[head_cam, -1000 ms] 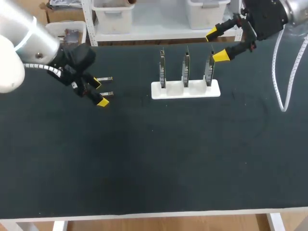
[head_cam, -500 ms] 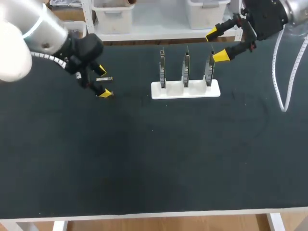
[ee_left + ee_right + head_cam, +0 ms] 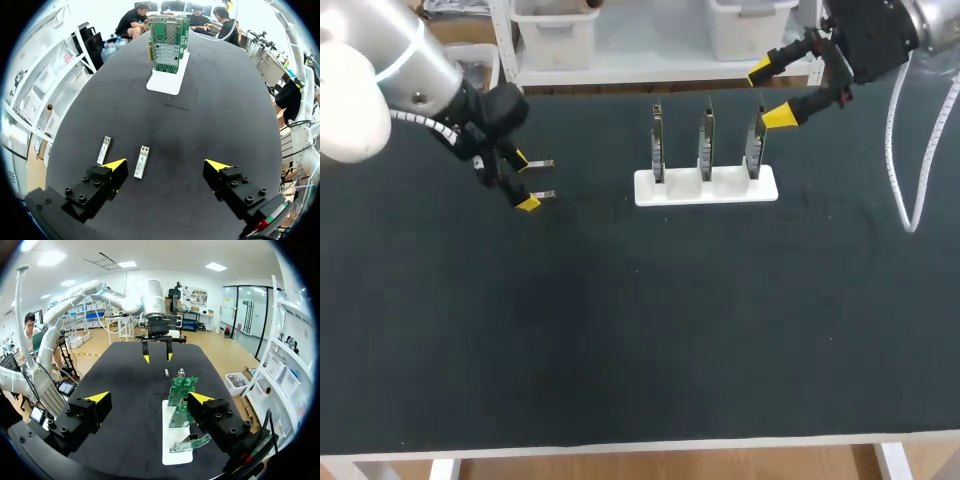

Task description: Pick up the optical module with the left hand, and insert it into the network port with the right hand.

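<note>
Near the empty, wide-open left pincer [image 3: 166, 164], its wrist view plainly shows two optical modules [image 3: 141, 161] [image 3: 104, 149]; right pincer [image 3: 149, 397] gapes empty.

Both gape wide: left end effector [image 3: 166, 163] and right end effector [image 3: 148, 397].

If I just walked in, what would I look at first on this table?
Probably the three green circuit boards standing upright in a white stand at the far middle of the black table. Next, the two small silver modules lying flat on the table, right by the open, yellow-tipped left gripper.
</note>
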Robot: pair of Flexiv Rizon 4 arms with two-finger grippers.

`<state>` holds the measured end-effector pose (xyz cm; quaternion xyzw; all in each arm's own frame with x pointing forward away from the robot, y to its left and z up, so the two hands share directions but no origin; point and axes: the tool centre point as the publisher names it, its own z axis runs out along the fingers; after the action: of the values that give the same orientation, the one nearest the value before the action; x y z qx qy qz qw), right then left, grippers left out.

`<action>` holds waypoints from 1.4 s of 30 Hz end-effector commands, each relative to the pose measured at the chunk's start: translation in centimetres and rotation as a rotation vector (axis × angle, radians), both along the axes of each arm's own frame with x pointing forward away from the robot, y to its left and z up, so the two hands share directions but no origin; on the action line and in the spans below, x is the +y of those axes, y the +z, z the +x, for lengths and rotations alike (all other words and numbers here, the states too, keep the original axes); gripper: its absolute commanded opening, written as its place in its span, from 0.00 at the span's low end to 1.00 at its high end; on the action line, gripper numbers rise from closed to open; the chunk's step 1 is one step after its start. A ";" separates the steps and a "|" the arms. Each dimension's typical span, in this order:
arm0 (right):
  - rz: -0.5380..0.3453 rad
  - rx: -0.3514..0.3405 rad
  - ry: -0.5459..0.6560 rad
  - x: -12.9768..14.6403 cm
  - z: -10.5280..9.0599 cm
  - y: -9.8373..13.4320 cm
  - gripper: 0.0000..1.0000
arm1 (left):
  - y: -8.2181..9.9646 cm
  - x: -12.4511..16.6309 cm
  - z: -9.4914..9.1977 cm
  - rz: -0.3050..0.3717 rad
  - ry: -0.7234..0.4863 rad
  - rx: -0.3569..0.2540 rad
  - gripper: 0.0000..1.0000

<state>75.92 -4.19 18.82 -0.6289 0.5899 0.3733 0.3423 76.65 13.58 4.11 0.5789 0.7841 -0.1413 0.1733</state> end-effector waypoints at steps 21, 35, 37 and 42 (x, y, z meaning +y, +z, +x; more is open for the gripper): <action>-0.001 -0.002 -0.003 0.0 -0.1 0.0 1.00 | 0.8 -1.5 0.9 -0.034 -0.072 -0.020 1.00; -0.001 -0.002 -0.003 0.0 -0.1 0.0 1.00 | -1.1 -1.8 0.8 0.046 -0.095 0.075 1.00; -0.001 -0.002 -0.003 0.0 -0.1 0.0 1.00 | -1.4 -1.5 0.8 0.064 -0.083 0.081 1.00; -0.001 -0.002 -0.003 0.0 -0.1 0.0 1.00 | -2.0 -1.1 0.8 0.091 -0.076 0.087 1.00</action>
<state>75.92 -4.19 18.82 -0.6289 0.5900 0.3732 0.3423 77.10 12.72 2.31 0.6081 0.7731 -0.1384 0.1159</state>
